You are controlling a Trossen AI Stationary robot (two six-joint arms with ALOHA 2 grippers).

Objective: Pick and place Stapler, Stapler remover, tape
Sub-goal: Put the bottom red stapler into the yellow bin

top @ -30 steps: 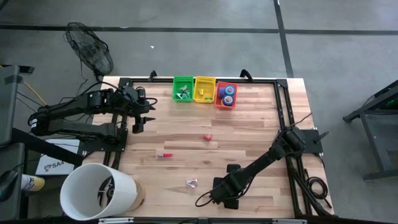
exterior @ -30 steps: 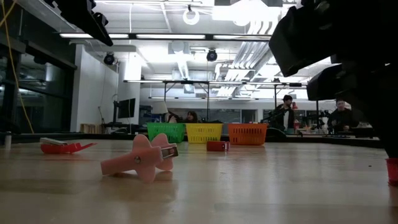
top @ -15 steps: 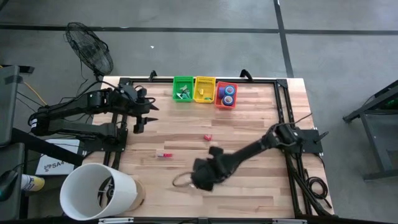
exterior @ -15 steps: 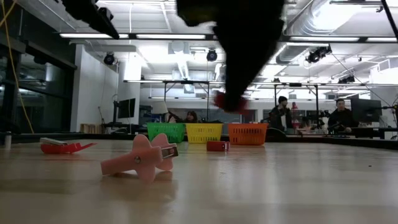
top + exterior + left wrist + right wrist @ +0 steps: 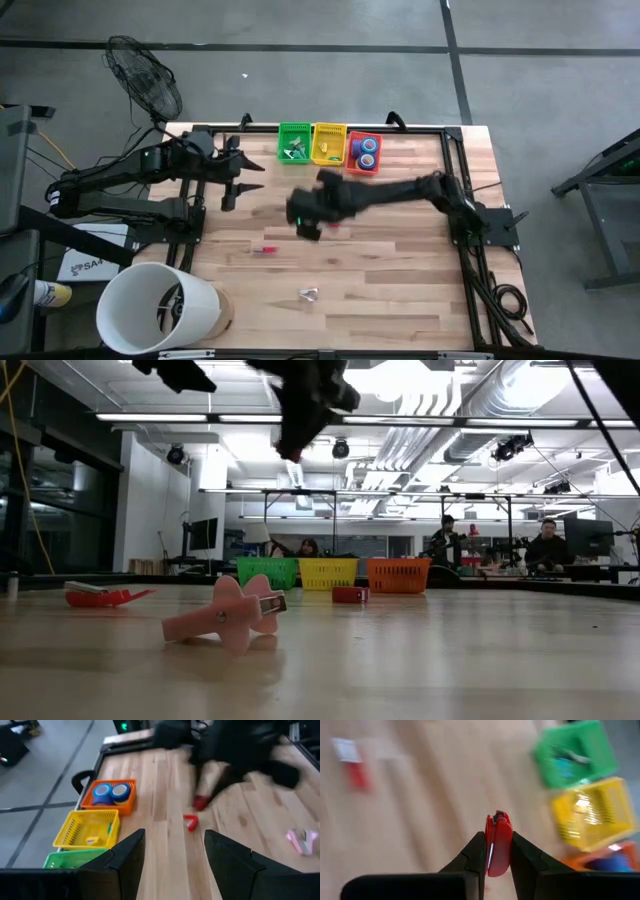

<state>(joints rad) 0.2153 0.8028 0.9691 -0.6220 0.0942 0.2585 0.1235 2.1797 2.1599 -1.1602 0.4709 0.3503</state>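
My right gripper (image 5: 303, 220) is above the middle of the table, shut on a small red piece (image 5: 497, 844); it also shows high in the low view (image 5: 291, 452). My left gripper (image 5: 250, 180) is open and empty over the far left of the table. A pink stapler remover (image 5: 308, 293) lies flat near the front. A red-and-white stapler (image 5: 263, 248) lies left of centre. Another small red piece (image 5: 191, 822) lies mid-table. Blue tape rolls (image 5: 368, 152) sit in the orange basket (image 5: 352, 163). My right gripper pinches the small red piece by its two flat sides (image 5: 496, 860) between its two fingers. The piece stands out beyond the fingertips. It is lifted clear of the table.
A green basket (image 5: 294, 130), a yellow basket (image 5: 328, 130) and the orange basket stand in a row at the far edge. A white bucket (image 5: 150, 310) stands off the near left corner. People show in the room beyond (image 5: 548, 550).
My right gripper has swung from the table's near edge up and toward the far left, over the middle, carrying the small red piece clear of the table. My left gripper has shifted a little toward the right.
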